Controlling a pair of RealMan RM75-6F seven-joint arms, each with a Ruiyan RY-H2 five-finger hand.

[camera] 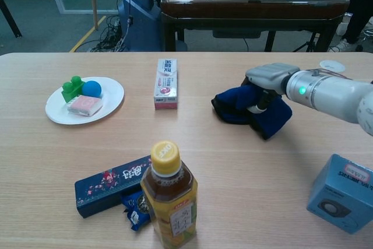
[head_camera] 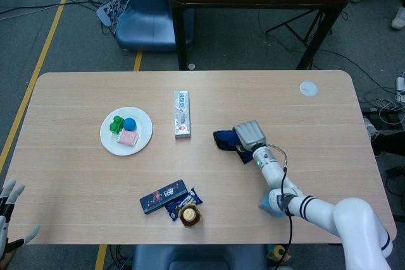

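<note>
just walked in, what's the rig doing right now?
The right hand is dragging a dark blue cloth bunched on the wooden table, right of the toothpaste box; its fingers are hidden in the folds. The left hand hangs open off the table's near left corner, touching nothing. A white plate with toy blocks sits at left, and a tea bottle, a dark snack box and a blue carton stand near the front edge.

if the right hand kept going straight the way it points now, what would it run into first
Apart from the dark blue cloth it already holds, probably nothing on the table. The right hand points toward the robot's left across the table, and the toothpaste box lies well left of that line, though depth is hard to judge.
</note>
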